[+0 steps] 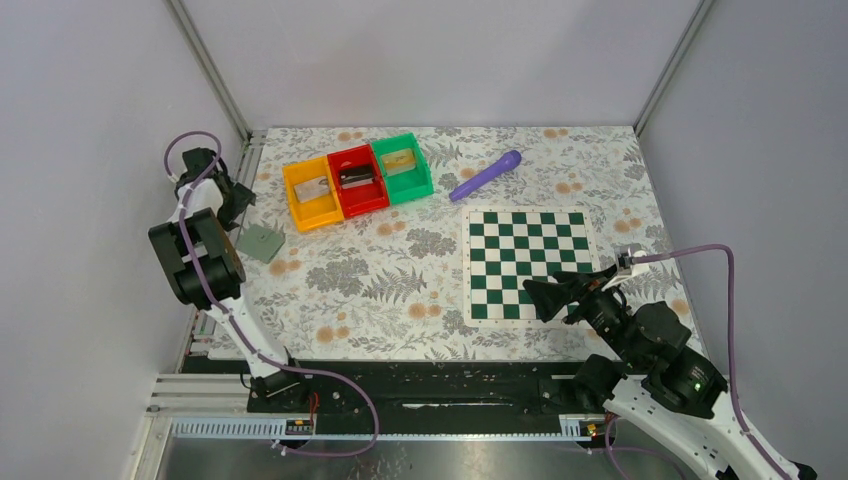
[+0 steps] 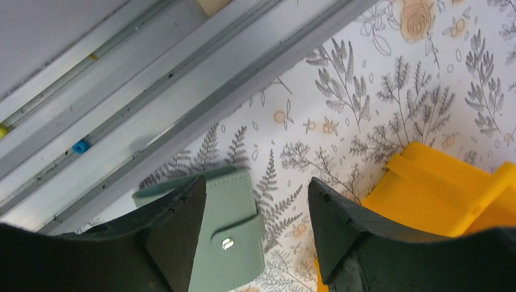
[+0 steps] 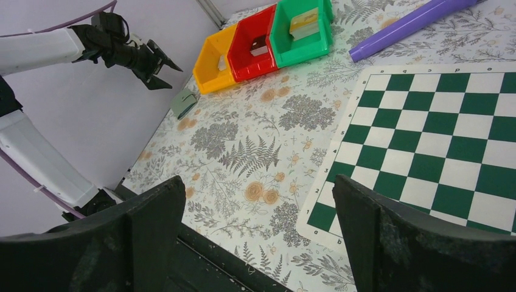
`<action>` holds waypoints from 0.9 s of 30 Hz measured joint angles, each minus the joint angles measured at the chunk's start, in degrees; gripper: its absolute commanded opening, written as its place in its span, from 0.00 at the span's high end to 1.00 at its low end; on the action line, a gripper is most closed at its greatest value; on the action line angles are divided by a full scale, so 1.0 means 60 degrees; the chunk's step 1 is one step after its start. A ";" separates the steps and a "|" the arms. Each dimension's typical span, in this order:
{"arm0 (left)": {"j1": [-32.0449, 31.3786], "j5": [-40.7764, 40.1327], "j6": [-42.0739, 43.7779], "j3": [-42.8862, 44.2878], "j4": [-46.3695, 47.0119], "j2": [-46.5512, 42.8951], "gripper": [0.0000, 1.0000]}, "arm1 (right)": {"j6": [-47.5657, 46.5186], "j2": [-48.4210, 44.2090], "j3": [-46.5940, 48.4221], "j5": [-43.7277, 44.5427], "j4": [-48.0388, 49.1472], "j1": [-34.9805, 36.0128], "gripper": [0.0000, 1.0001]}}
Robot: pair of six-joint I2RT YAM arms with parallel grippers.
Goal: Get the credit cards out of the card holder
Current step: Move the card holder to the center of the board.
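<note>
Hovering over the closed card holder (image 2: pixel 234 243) by the counter's left edge.
Left claw (image 2: pixel 255 185), jaws spread, has it just beneath (strap snapped, cards unseen); right claw (image 1: pixel 540 295), spread too, waits well apart.

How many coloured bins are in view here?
3: yellow bin, red bin, green bin, left to right, side by side in one row toward the far side. None seems hidden.
</note>
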 measured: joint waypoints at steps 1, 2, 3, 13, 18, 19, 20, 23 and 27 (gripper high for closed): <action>0.0029 0.0004 0.0022 0.0186 -0.0040 0.0168 0.40 | -0.0022 0.0015 0.0000 0.0044 0.0011 0.0000 0.03; 0.0066 0.0011 0.0036 0.0372 -0.0062 0.0346 0.41 | -0.0033 0.0029 0.0000 0.0080 0.0029 0.0000 0.03; 0.0117 0.0036 0.0073 0.0568 -0.0117 0.0557 0.43 | -0.0040 0.0047 0.0000 0.0131 0.0062 0.0000 0.03; 0.0171 0.0295 0.0171 0.1056 -0.0648 0.1118 0.49 | -0.0069 0.0164 0.0000 0.0153 0.0106 0.0000 0.03; 0.0171 0.0514 0.0120 0.0900 -0.0765 0.1118 0.50 | -0.0062 0.0106 0.0000 0.0157 0.0091 0.0000 0.04; 0.0171 0.0517 0.0109 0.0790 -0.0772 0.1118 0.51 | -0.0058 0.0055 0.0000 0.0157 0.0069 0.0000 0.04; 0.0171 0.0517 0.0091 0.0685 -0.0769 0.1118 0.51 | -0.0058 0.0004 0.0004 0.0153 0.0062 0.0000 0.04; 0.0186 0.0517 0.0011 0.0237 -0.0739 0.1049 0.52 | -0.0055 -0.0197 0.0062 0.0160 -0.0044 0.0000 0.04; 0.0189 0.0627 -0.0076 -0.0295 -0.0721 0.0652 0.53 | 0.0007 -0.0576 0.0157 0.0219 -0.0280 0.0000 0.05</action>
